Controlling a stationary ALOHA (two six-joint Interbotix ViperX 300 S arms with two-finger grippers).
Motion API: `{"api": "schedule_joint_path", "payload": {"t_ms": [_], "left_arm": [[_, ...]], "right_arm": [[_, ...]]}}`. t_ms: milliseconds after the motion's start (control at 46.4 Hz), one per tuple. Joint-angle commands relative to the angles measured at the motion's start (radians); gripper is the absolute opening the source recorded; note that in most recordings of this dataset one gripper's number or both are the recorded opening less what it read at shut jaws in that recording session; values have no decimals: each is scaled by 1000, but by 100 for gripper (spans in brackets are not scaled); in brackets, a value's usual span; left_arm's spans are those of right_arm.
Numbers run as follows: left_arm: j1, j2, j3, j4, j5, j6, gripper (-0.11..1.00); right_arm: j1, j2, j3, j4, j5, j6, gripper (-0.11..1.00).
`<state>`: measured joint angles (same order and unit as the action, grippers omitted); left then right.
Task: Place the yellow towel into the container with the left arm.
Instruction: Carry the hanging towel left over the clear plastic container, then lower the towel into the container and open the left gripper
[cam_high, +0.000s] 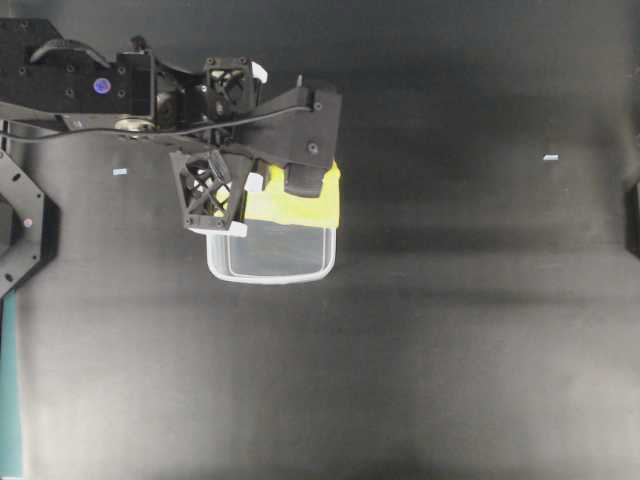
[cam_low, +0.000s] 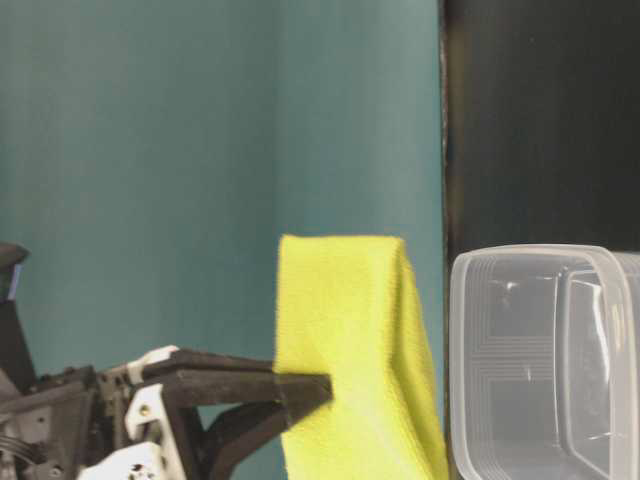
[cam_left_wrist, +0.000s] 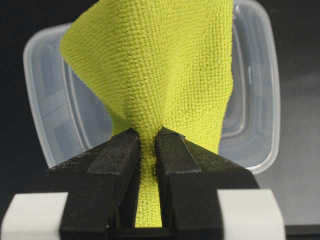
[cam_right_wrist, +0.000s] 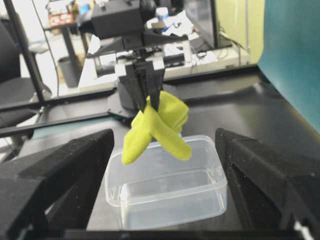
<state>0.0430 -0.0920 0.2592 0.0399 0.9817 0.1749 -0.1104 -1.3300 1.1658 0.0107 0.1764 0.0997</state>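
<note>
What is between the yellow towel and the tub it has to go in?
Nothing visible. The left gripper is shut on the towel, which hangs in the air just above the tub. The tub is open on top and holds nothing, so only air lies between them.

L gripper (cam_right_wrist: 148, 102) hangs above the container (cam_right_wrist: 167, 192) w/ the towel (cam_right_wrist: 159, 127) pinched between its fingers, cloth dangling clear of the tub, over its far edge as seen from the R wrist view. Container sits on the table (cam_high: 450, 350), left of centre in the overhead view. R gripper (cam_right_wrist: 165, 190) sits well back on the opposite side, fingers either side of that view.
</note>
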Motion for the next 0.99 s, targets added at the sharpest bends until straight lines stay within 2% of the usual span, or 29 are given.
{"api": "schedule_joint_path", "payload": {"t_ms": [0, 409, 517, 582, 668, 797, 862, 970], "left_arm": [[2, -21, 2, 3, -26, -2, 7], [18, 9, 100, 3, -156, -9, 7], [18, 21, 117, 3, -167, -43, 9], [18, 28, 123, 3, -169, -61, 20], [14, 37, 132, 3, -176, -75, 51], [12, 35, 126, 3, -187, -84, 83], [15, 25, 123, 3, -187, -83, 90], [23, -38, 143, 3, -189, -83, 87]], "right_arm": [[-2, 12, -6, 3, -11, 3, 79], [-3, 11, -6, 3, -14, 3, 79], [-2, 15, -5, 3, -14, 2, 79], [-3, 15, -5, 3, -14, 2, 79], [-2, 15, -5, 3, -14, 2, 79], [-3, 3, -8, 3, -8, 0, 79], [-3, -3, -11, 3, -5, -2, 79], [-3, -6, -12, 3, 3, 0, 79]]}}
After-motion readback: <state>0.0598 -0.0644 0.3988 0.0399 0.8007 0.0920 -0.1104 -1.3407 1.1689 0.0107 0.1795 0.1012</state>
